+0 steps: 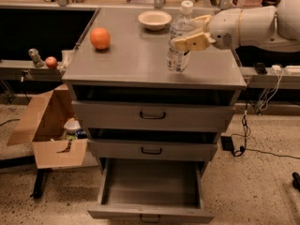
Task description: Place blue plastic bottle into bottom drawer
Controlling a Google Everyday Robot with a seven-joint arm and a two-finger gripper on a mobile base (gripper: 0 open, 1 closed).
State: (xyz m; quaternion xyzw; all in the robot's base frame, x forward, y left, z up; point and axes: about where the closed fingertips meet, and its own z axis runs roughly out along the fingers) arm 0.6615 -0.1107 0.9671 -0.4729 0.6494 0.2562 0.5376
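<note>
bottle [177, 57]: clear, faintly bluish, white cap, white label. end effector [185, 33]: cream-tan, clasped round bottle over right of grey surface [131, 62]. orange [100, 38]: orange. bowl [154, 18]: off-white. bottom drawer [150, 182]: plain grey. box [47, 125]: brown.

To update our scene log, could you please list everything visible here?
bottle: one, clear bluish with a white cap, right side of the cabinet top, held by the gripper
orange: one, orange, left side of the top
bowl: one, cream, back of the top
cabinet: one, grey, centre
bottom drawer: one, grey, pulled open
upper drawers: two, grey, above it
box: one, brown cardboard, on the floor left of the cabinet
red apple: one, small, on the ledge at left
cables: dark, on the floor at right
arm: one, white, reaching in from the right
gripper: one, cream, closed around the bottle's middle
</note>
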